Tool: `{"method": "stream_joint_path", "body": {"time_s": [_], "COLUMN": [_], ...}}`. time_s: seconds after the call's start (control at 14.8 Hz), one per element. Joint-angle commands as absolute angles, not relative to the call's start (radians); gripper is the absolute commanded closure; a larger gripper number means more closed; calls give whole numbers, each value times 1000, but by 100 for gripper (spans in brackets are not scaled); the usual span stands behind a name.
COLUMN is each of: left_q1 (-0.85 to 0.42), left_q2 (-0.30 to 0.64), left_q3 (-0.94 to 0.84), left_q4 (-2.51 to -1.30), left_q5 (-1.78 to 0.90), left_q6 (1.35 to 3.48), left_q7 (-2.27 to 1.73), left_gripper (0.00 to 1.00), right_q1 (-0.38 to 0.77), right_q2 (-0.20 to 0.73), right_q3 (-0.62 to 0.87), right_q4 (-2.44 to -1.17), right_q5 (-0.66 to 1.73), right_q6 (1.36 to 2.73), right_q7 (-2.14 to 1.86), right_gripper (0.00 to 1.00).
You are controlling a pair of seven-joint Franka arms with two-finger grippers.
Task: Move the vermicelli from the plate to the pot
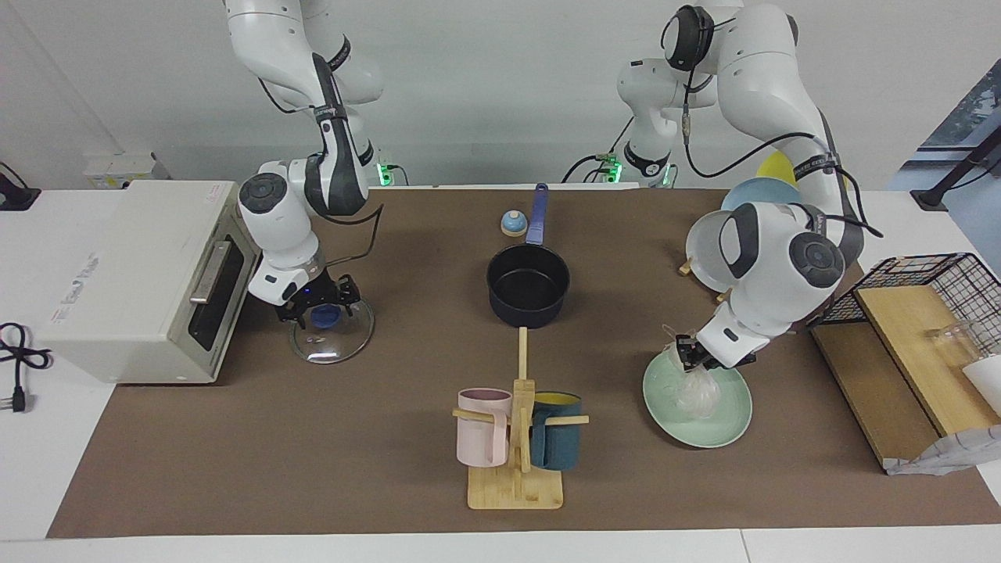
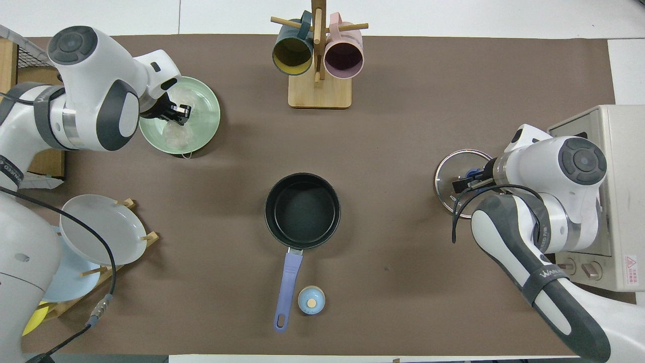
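**Lifting the noodle clump clear of the plate**

The left tool point(image 1: 688, 353) is down at the round pale mint-green plate point(image 1: 731, 422), at the left arm's end of the brown counter point(image 1: 313, 438), and it appears clenched on the upper part of the vermicelli point(image 1: 696, 391), a wispy clump of thin translucent white strands that hangs from the fingertips onto the plate. The small dark navy saucepan with the long blue handle, the pot point(image 1: 529, 283), stands uncovered and empty mid-counter, nearer to the robots than the plate.

The grip looks partial, with loose strands trailing. I would raise the clump straight up until every strand leaves the plate, then carry it slowly over the pot's mouth, centring it before letting go so nothing drapes over the rim.

The right tool point(image 1: 319, 303) sits at the blue knob of the round glass lid point(image 1: 332, 332) lying in front of the white toaster oven point(image 1: 141, 274); whether it grips the knob I cannot tell.
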State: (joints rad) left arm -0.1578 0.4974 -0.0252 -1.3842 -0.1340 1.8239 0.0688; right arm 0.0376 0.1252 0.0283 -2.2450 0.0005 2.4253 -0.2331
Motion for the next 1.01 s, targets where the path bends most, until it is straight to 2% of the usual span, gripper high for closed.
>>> {"method": "stream_joint_path", "body": {"time_s": [0.0, 0.2, 0.27, 0.54, 0.61, 0.74, 0.81, 0.94], "left_q1": [-163, -192, -224, -408, -448, -555, -592, -624], "left_q2": [387, 264, 238, 141, 109, 26, 14, 31], "left_q3": [-23, -47, -49, -49, -49, -49, -49, -49], "left_q4": [-1362, -1371, -1380, -1498, -1559, -1760, -1838, -1903], "left_q5": [-205, -250, -255, -272, -273, -276, -276, -276], "left_q6": [1662, 1531, 1496, 1495, 1537, 1719, 1803, 1909], "left_q7": [0, -128, -179, -371, -408, -481, -497, -505], "left_gripper": [100, 100, 100, 100, 100, 100, 100, 100], "right_q1": [32, 32, 32, 32, 34, 37, 38, 41], "right_q2": [123, 123, 123, 124, 126, 136, 141, 147], "right_q3": [32, 32, 32, 32, 32, 32, 32, 34], "right_q4": [-2249, -2244, -2243, -2229, -2220, -2177, -2149, -2102], "right_q5": [18, 18, 18, 18, 18, 18, 18, 18], "right_q6": [2438, 2425, 2421, 2402, 2387, 2343, 2314, 2260], "right_q7": [-265, -265, -265, -265, -265, -261, -259, -259], "right_gripper": [14, 24, 31, 43, 43, 44, 43, 43]}}
